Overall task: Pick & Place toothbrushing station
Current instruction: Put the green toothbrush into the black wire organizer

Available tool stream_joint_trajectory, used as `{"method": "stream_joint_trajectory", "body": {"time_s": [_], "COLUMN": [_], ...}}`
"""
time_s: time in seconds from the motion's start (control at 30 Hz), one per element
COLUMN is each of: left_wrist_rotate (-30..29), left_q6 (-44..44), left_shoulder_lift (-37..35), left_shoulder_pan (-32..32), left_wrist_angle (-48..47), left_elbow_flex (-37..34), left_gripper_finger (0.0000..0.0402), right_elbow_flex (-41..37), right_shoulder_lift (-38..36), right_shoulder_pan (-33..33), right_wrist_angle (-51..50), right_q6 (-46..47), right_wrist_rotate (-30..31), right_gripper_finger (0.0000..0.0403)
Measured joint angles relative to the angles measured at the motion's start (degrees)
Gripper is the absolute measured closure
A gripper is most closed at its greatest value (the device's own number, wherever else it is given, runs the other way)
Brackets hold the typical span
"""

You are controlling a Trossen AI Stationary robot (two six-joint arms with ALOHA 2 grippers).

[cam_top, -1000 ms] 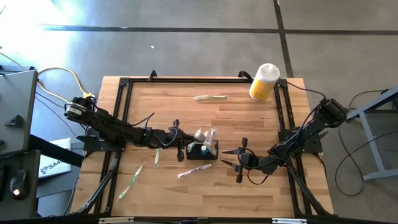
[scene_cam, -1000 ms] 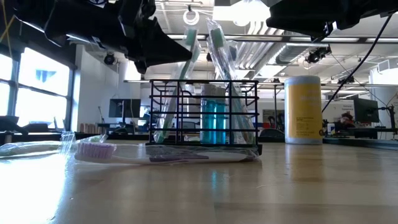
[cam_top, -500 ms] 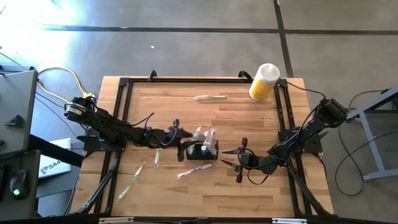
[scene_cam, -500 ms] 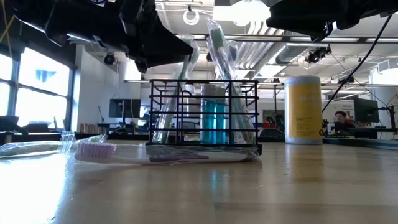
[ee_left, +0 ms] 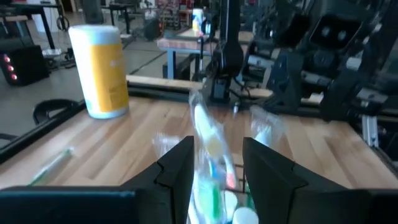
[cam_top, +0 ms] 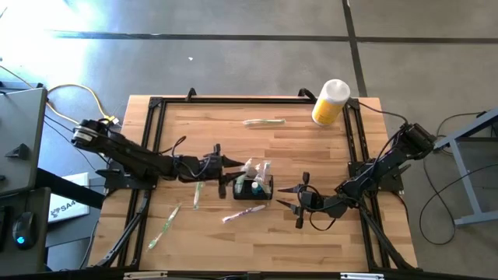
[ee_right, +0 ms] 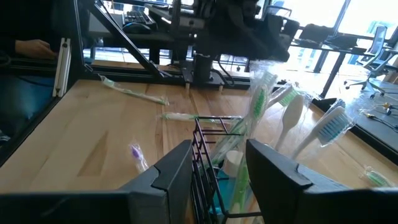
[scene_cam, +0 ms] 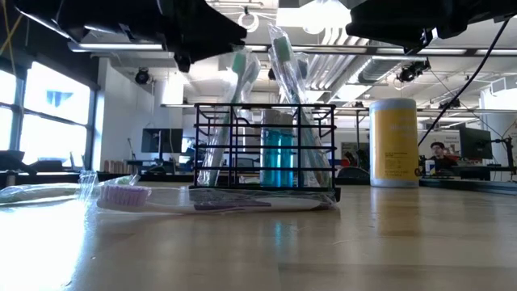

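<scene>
The black wire organiser (cam_top: 253, 189) stands on the table's middle; it also shows in the low view (scene_cam: 266, 145) and the right wrist view (ee_right: 208, 155). Clear-wrapped toothbrushes (scene_cam: 283, 73) and a teal tube (scene_cam: 276, 158) stand in it, the brushes leaning on its walls. My left gripper (cam_top: 221, 167) is open, just left of the organiser and above it (scene_cam: 202, 24); the brush heads (ee_left: 208, 137) show past its fingers. My right gripper (cam_top: 289, 198) is open and empty, just right of the organiser (ee_right: 217, 174).
A yellow bottle with a white cap (cam_top: 331, 101) stands at the far right corner. Wrapped toothbrushes lie loose: one at the far middle (cam_top: 264, 122), a purple one (cam_top: 243, 212) just in front of the organiser, two green ones at the near left (cam_top: 197, 196) (cam_top: 165, 228).
My left gripper has gone up, away from the organiser. The green toothbrush that was beside its fingers stays leaning in the organiser.
</scene>
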Motion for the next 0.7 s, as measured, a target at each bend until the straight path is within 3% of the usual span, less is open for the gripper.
{"method": "stream_joint_trajectory", "body": {"time_s": [0.2, 0.33, 0.57, 0.7], "left_wrist_rotate": [-0.1, -2.9, -13.4, -15.7], "left_q6": [1.4, 1.8, 3.9, -2.9], "left_shoulder_lift": [-4.2, -5.3, -5.4, -5.4], "left_shoulder_pan": [-0.1, -1.6, -7.6, -10.7], "left_wrist_angle": [-8.5, -22.4, -46.8, -66.5], "left_elbow_flex": [2.5, 8.0, 22.7, 31.8], "left_gripper_finger": [0.0268, 0.0268, 0.0268, 0.0268], "right_elbow_flex": [0.0, 0.0, 0.0, 0.0], "right_shoulder_lift": [0.0, 0.0, 0.0, 0.0], "right_shoulder_pan": [0.0, 0.0, 0.0, 0.0], "right_wrist_angle": [-0.1, -0.3, -0.5, -0.8], "right_q6": [0.0, 0.0, 0.0, 0.3], "right_wrist_rotate": [0.0, 0.0, 0.0, -0.2], "right_gripper_finger": [0.0259, 0.0259, 0.0259, 0.0259]}}
